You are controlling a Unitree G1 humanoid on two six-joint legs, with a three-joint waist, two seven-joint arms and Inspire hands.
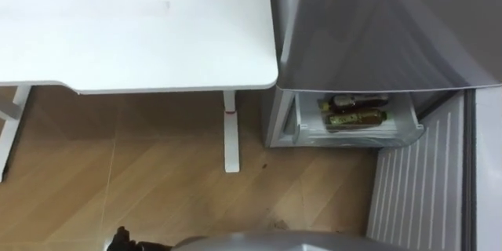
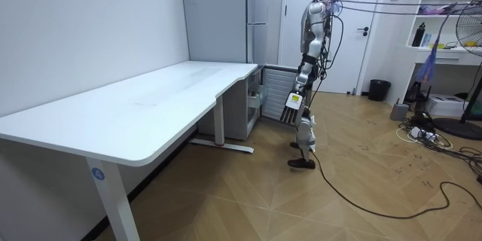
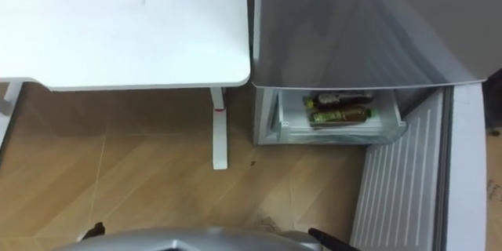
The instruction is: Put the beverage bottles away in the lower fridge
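The lower fridge drawer [image 1: 310,132] stands pulled out under the grey fridge front [image 1: 376,23]. Two drink bottles lie side by side in it: a dark one [image 1: 353,101] at the back and an amber one with a green label [image 1: 357,117] in front. In the room view I stand upright before the fridge [image 2: 260,53], at the end of the table. My left hand [image 2: 292,104] hangs at my side with straight fingers, holding nothing. A dark bit of my right hand [image 3: 331,241] peeks in at the bottom edge.
The white table [image 1: 133,27] fills the left, its leg [image 1: 230,137] close to the fridge. The open fridge door [image 1: 423,188], ribbed white inside, stands to my right. Bare wooden floor [image 1: 141,180] lies between me and the drawer.
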